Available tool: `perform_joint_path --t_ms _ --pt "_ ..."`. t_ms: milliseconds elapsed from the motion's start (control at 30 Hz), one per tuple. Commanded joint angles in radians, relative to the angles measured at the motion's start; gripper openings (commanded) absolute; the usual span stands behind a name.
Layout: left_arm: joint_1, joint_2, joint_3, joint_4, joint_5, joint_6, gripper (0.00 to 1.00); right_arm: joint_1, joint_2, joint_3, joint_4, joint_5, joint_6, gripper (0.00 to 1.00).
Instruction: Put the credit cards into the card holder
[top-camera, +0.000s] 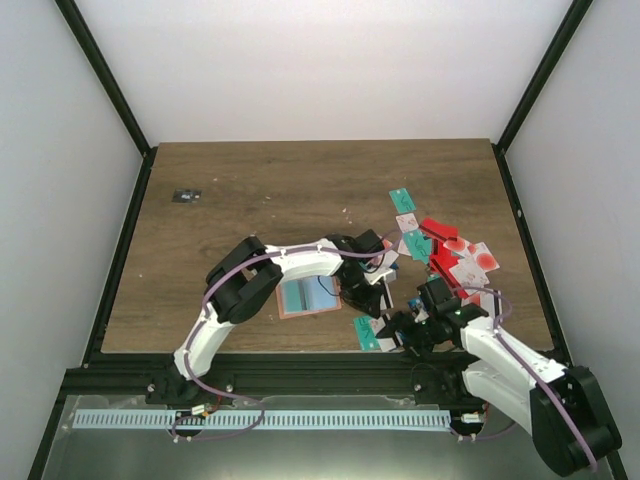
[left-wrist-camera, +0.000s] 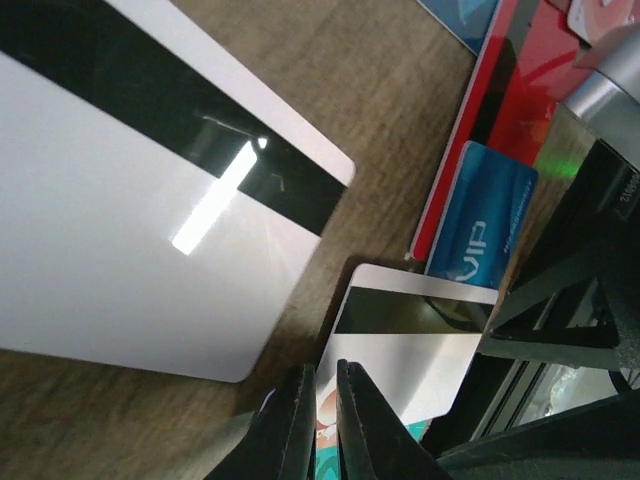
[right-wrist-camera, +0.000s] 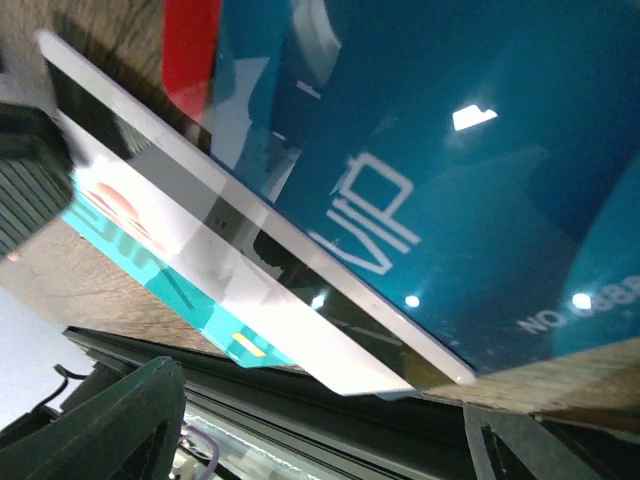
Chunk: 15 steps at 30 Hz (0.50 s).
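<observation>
**Both claws low among the cards, holder partly covered**

At the left claw (left-wrist-camera: 325, 368): fingers (left-wrist-camera: 290, 430) pressed all but together, only a dark slit between, nothing seen clamped in it. Just past the tips, a striped white card (left-wrist-camera: 410, 350) lying partly on a teal-and-white card, one corner hidden behind a finger. Further out, a blue VIP card (left-wrist-camera: 482, 220) lying over a red card (left-wrist-camera: 500, 90). Off to the left, a bigger-looking white card (left-wrist-camera: 120, 230) with a black stripe, cut off by the frame. On the right, the blurred dark bulk of the right arm (left-wrist-camera: 580, 300).

At the right claw (right-wrist-camera: 315, 410): fingers spread wide, both blurred and cropped at the bottom corners. Between them, what looks like the same striped white card, seen at a low slant against the blue VIP card. Contact with either finger: cannot tell. Below it, a strip of teal card (right-wrist-camera: 190, 300).

From above: both claws close together near the front right of the worktop (top-camera: 250, 190). Card holder (top-camera: 300, 297) open just left of the left claw, blue-grey inside up, upper edge tucked under the left arm (top-camera: 300, 262). More cards (top-camera: 445, 245) fanned loosely behind the claws, overlapping, number unclear. Far back on the left, a small dark object (top-camera: 186, 195), too small to identify.
</observation>
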Motion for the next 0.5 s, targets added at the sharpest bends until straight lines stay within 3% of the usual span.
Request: perform_joint_path --t_ms 0,200,467 --pt "-0.027 0.017 -0.027 -0.003 0.007 0.022 0.09 0.009 -0.036 -0.053 0.124 0.016 0.095 0.77" --pt "-0.052 -0.01 -0.079 0.024 0.009 0.014 0.09 0.009 -0.061 -0.085 0.177 0.034 0.128 0.66" --pt "-0.055 -0.012 -0.086 0.036 0.019 0.011 0.09 0.01 -0.125 -0.065 0.133 0.052 0.138 0.35"
